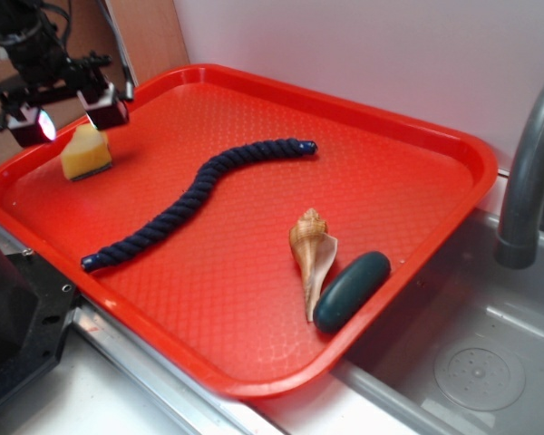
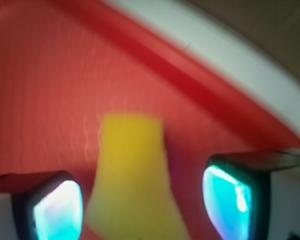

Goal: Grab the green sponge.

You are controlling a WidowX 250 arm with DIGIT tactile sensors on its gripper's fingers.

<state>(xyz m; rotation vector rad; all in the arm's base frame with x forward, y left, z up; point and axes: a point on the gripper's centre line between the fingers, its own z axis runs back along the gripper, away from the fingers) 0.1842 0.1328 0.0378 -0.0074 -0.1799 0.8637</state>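
— Wrist camera first: what sits between the fingers?

— The green sponge (image 2: 132, 175), seen as a blurred yellow wedge, fills the gap. One finger pad (image 2: 57, 210) shows on its one side, the other on the opposite side, and red tray floor is visible between each pad and the foam. So the gripper (image 2: 142, 205) is spread wide and has hold of nothing.

— Where is the sponge relative to the red tray (image 1: 453, 145)?

— In the exterior view the sponge (image 1: 86, 152) rests on the tray floor in the corner nearest the arm, close to the rim. The gripper (image 1: 71, 116) hangs directly over it, the fingertips about level with the top of the wedge. I cannot tell whether a tip brushes the foam.

— Why that pose?

— My reading is that the claw straddles the block so that closing squeezes the two broad yellow faces. The dark scouring layer seems to lie underneath, against the tray, leaving soft foam for the pads.

— And the rest of the tray?

— A dark blue rope (image 1: 195, 195) snakes across the middle of the tray, well apart from the sponge. A seashell (image 1: 311, 254) and a smooth dark green oval stone (image 1: 352, 290) lie touching each other by the rim towards the sink, far off. None of them obstructs the approach.

— Next step?

— Probably a short descent, then closing. Foam compresses, so the grip should be forgiving.
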